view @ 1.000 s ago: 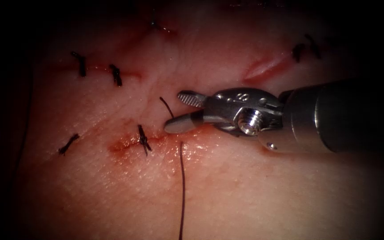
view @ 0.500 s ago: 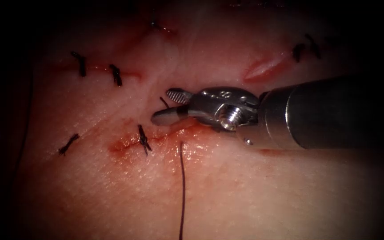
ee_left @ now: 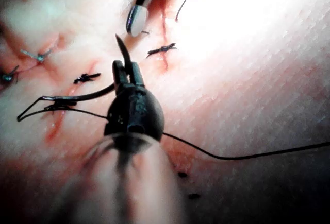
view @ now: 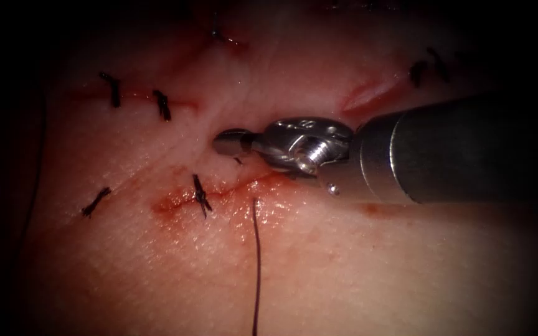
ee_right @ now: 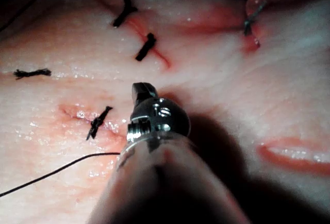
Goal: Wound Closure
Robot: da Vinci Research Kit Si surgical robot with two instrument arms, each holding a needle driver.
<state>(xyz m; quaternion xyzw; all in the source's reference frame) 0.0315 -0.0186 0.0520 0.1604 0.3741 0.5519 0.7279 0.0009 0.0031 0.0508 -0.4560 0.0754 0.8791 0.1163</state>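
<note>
While left tool (ee_left: 129,72) pinches the needle (ee_left: 88,96) (above stitched tissue (view: 344,261)), right tool (view: 228,142) clamps thread end (view: 238,161).

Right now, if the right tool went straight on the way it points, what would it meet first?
Probably bare tissue just left of the right tool, which grips the short thread end; depth unclear. The left tool holds the needle toward its tip, outside tissue.

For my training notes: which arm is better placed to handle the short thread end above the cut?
Probably right: the right pincer is shut at the short thread end, apparently gripping it; the left pincer holds the needle nearer its point, off the tissue.
</note>
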